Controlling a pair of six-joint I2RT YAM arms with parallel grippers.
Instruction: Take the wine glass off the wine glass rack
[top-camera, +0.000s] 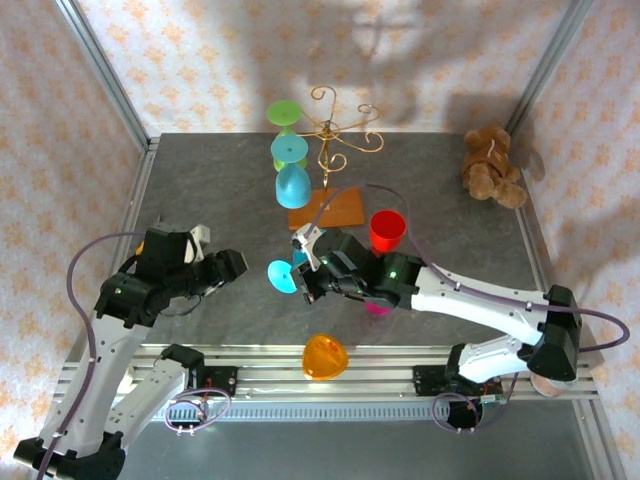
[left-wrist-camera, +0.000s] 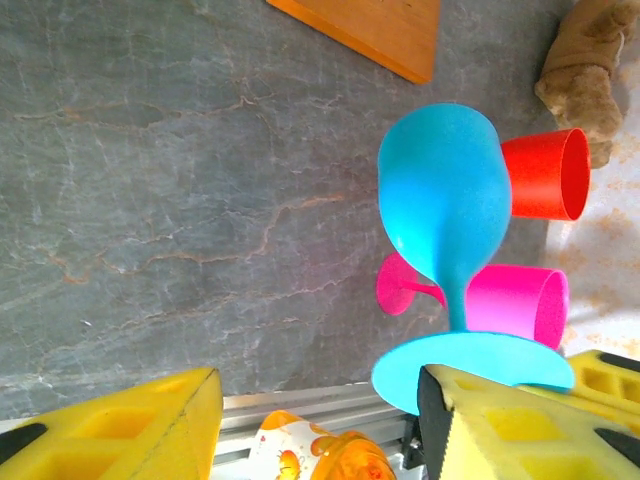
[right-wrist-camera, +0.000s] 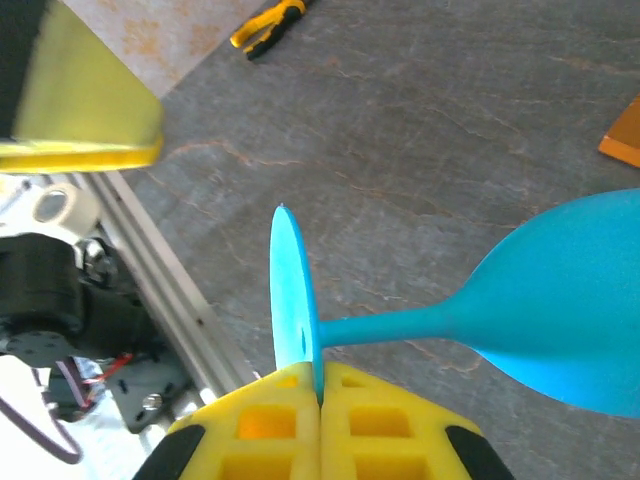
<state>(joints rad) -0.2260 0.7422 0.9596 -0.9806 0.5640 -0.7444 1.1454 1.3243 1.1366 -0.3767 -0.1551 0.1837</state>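
The wine glass rack (top-camera: 335, 130) is a gold wire stand on an orange-brown base (top-camera: 327, 208) at the back middle; its base corner (left-wrist-camera: 370, 30) shows in the left wrist view. A green-footed glass (top-camera: 284, 113) and a blue glass (top-camera: 293, 186) hang at its left side. A blue wine glass (top-camera: 283, 277) (left-wrist-camera: 445, 200) (right-wrist-camera: 570, 320) is off the rack and tipped on its side. My right gripper (top-camera: 305, 270) (right-wrist-camera: 318, 378) is shut on the rim of its foot. My left gripper (top-camera: 235, 265) (left-wrist-camera: 320, 425) stands open just left of that foot, with nothing between its fingers.
A red cup (top-camera: 387, 230) (left-wrist-camera: 545, 175) and a pink glass (top-camera: 378, 308) (left-wrist-camera: 520, 305) lie by the right arm. An orange patterned cup (top-camera: 325, 357) (left-wrist-camera: 310, 455) rests on the front rail. A brown teddy bear (top-camera: 492, 165) sits at the back right. Side walls enclose the table.
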